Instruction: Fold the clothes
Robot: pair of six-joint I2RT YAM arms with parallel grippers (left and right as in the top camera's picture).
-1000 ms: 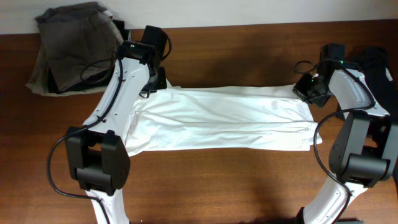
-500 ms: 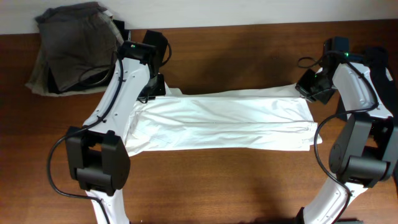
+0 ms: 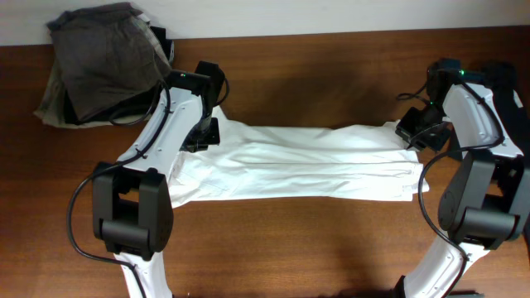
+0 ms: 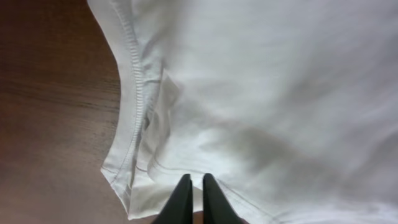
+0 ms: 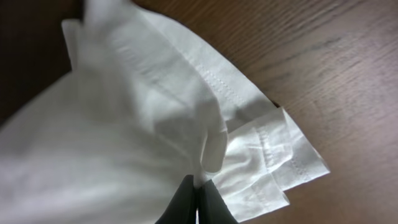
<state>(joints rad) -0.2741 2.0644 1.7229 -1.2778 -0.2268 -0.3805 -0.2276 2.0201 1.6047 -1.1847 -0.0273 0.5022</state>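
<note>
The clothes, a white T-shirt (image 3: 306, 161), lie folded into a long band across the middle of the table. My left gripper (image 3: 207, 132) sits at the band's far left corner. In the left wrist view its fingertips (image 4: 193, 177) stand a narrow gap apart over the hemmed edge of the shirt (image 4: 280, 93), with no fabric between them. My right gripper (image 3: 411, 135) is at the far right corner. In the right wrist view it (image 5: 198, 180) is shut on a fold of the shirt (image 5: 124, 124), beside a stitched sleeve hem (image 5: 273, 155).
A heap of grey and beige garments (image 3: 99, 66) lies at the back left. A dark garment (image 3: 507, 91) sits behind the right arm at the back right. Bare wooden table (image 3: 315, 74) runs behind the shirt and in front of it.
Both grippers have come toward the front of the table, drawing the shirt's far edge over with them. The left jaws have parted slightly; the right stays shut on the cloth.
</note>
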